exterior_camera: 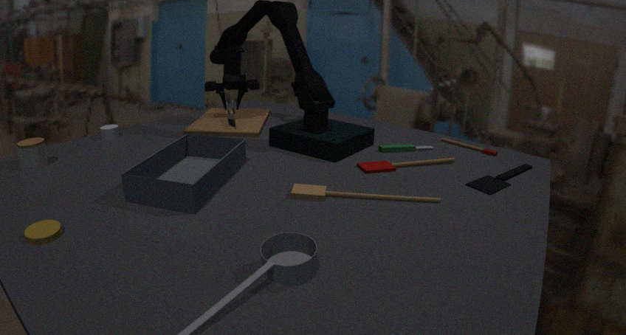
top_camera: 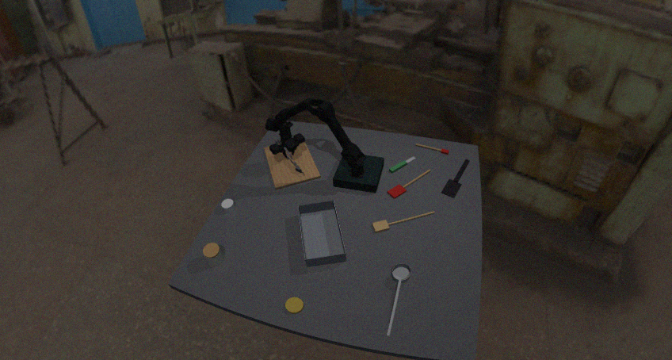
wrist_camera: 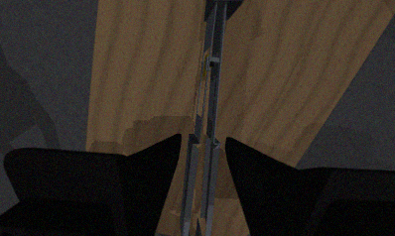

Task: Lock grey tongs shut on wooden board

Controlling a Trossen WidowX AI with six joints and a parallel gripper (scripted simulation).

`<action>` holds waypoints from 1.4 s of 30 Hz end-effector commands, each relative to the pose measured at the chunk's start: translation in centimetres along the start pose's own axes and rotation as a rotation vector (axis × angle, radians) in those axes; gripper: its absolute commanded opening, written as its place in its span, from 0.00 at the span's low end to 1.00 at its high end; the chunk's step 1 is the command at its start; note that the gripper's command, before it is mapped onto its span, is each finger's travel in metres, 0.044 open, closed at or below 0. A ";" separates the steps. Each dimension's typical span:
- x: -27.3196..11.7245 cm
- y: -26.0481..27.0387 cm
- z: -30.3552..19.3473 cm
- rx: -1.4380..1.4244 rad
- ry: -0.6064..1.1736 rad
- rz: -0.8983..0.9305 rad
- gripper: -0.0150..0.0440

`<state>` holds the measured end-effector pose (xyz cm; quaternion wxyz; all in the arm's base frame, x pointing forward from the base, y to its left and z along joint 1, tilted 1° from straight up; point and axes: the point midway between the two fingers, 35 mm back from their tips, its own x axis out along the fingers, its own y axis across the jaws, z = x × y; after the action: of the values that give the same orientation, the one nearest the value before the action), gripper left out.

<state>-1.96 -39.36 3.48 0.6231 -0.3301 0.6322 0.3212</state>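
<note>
The grey tongs (top_camera: 296,167) (exterior_camera: 232,122) (wrist_camera: 213,109) are over the wooden board (top_camera: 280,178) (exterior_camera: 254,127) (wrist_camera: 137,74), their two arms close together with a narrow gap. A dark end points toward the top of the wrist view. Whether their whole length rests on the board cannot be told, and the lock inside the hinge is hidden. My gripper (top_camera: 287,155) (exterior_camera: 231,108) (wrist_camera: 203,140) points down over the board, partly open. Its fingers stand on either side of the tongs, with a visible gap on each side. The roasting tin (top_camera: 325,258) (exterior_camera: 162,194) holds no tongs.
A green-handled tool (top_camera: 398,166) (exterior_camera: 397,148), a red spatula (top_camera: 396,190) (exterior_camera: 376,166), a wooden one (top_camera: 380,225) (exterior_camera: 308,191) and a black one (top_camera: 452,188) (exterior_camera: 487,184) lie right of the tin. A ladle (top_camera: 395,305) (exterior_camera: 227,302) and a yellow disc (top_camera: 294,304) (exterior_camera: 43,231) are nearer the front.
</note>
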 end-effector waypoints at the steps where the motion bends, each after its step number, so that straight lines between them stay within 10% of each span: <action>1: 0.0 0.0 0.0 0.000 0.000 0.000 0.71; 8: 0.0 0.0 0.0 0.000 0.000 0.000 1.00; 23: -11.2 -3.8 14.3 0.006 -0.011 -0.010 1.00; 42: -16.7 -3.5 14.7 -0.007 0.003 -0.027 1.00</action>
<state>9.44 -29.08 20.03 0.6254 -0.3436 0.6285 0.3096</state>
